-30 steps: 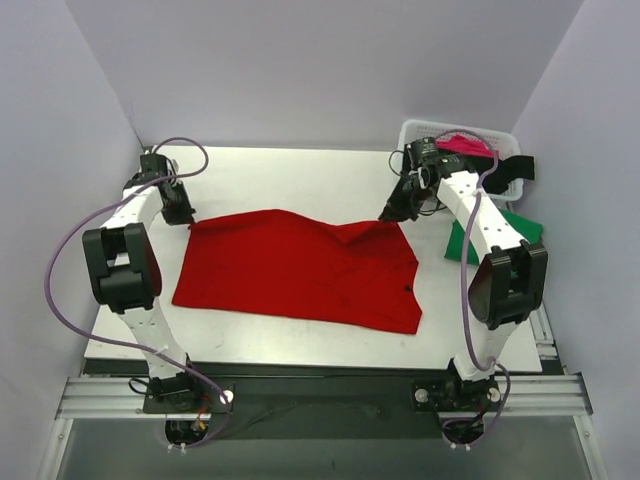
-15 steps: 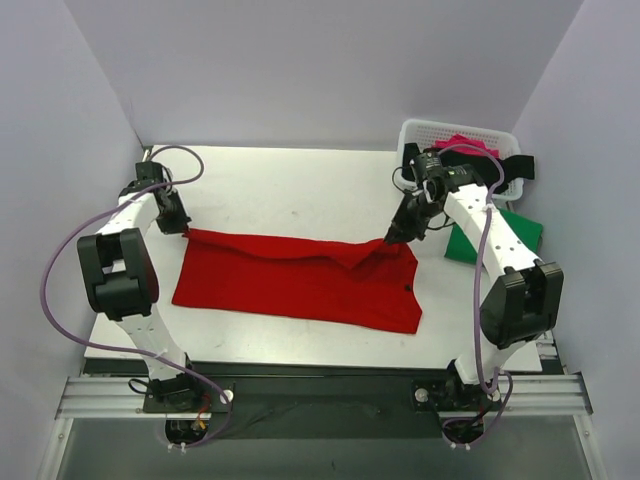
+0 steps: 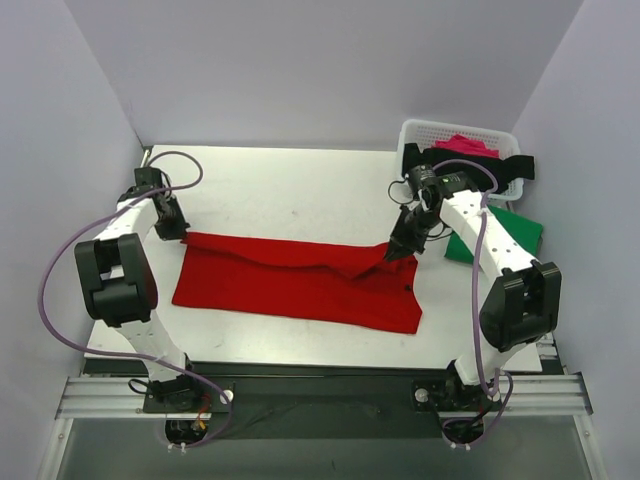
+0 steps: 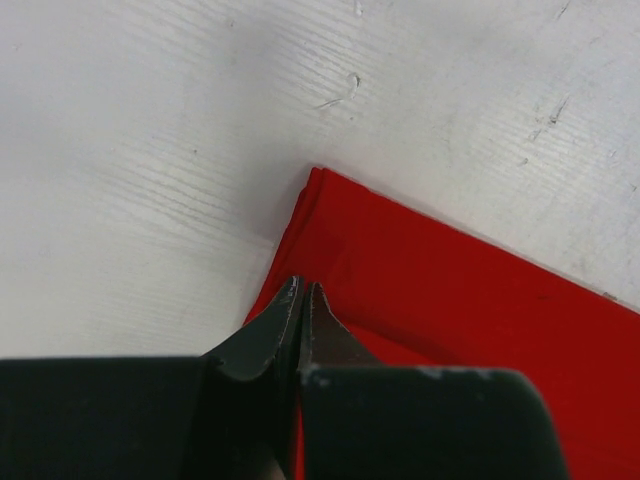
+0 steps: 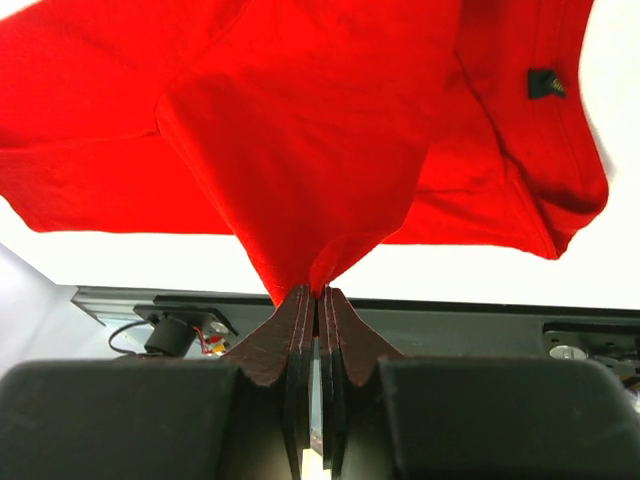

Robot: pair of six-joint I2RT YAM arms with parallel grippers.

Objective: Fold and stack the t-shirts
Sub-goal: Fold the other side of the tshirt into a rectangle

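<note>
Step in hand: first fold of the red shirt [image 3: 300, 285], bringing its far edge over toward the near edge. The shirt lies spread across the middle of the table [image 3: 300, 185], w/ the near half flat and the far edge lifted at both ends.

My left gripper [image 3: 172, 232] is clamped tight on the far-left corner; the wrist view shows the jaws closed w/ red cloth between them, low over the tabletop. My right gripper [image 3: 392, 252] is pinched on the far-right corner, and from that wrist view the cloth hangs off the tips in a peak, so this end is higher than the left.

Other shirts wait: green shirt [image 3: 522, 228] on the table right of my right arm, pink shirt [image 3: 462, 143] and black shirt [image 3: 515, 165] at the basket [image 3: 415, 130].

Next, I reckon: let go of the left corner almost at once, carry the right corner on toward the near edge so the sag in the middle flattens, then lower and let go once the edges line up. Risk: the right side bunching near the label.

Vs 1 s ago: the far edge sat further back and the shirt looked wider front-to-back; both grippers have come nearer, the right one more, and a crease now runs across the middle.
</note>
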